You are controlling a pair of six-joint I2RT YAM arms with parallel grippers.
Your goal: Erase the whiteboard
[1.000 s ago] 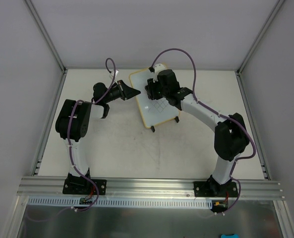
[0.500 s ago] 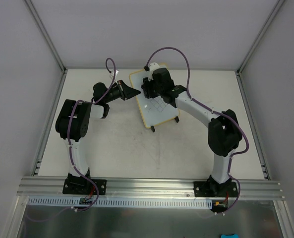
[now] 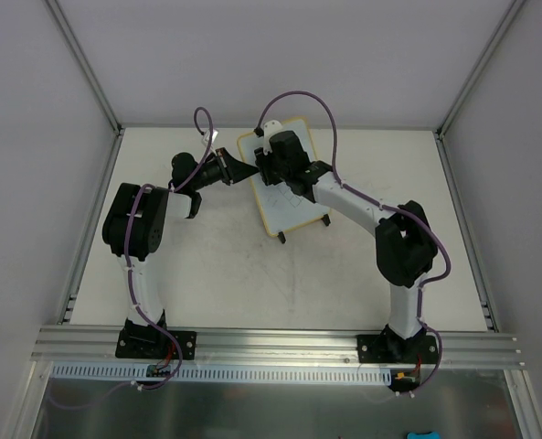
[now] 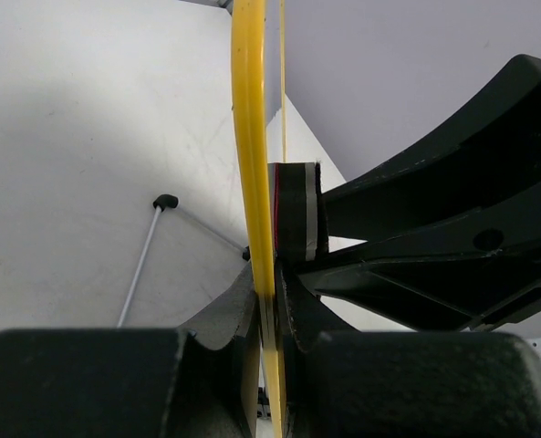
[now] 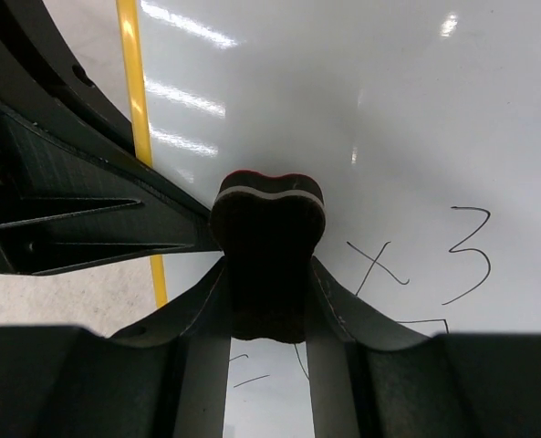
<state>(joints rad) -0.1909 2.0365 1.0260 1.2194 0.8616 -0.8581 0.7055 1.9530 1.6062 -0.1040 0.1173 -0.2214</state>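
Yellow-framed whiteboard (image 3: 298, 212) sits far-centre on the worktop (image 3: 216, 265); my left jaws clench its edge, right jaws grasp the eraser (image 5: 270, 219) against it. Pen marks (image 5: 466, 255) stand unwiped, so I judge erasing barely begun.

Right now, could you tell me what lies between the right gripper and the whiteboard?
A small dark eraser block, clamped in the right gripper, sits between it and the whiteboard; the right wrist view shows this.

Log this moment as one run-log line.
left gripper: shut on whiteboard frame | right gripper: shut on eraser, against board face | pen marks: present
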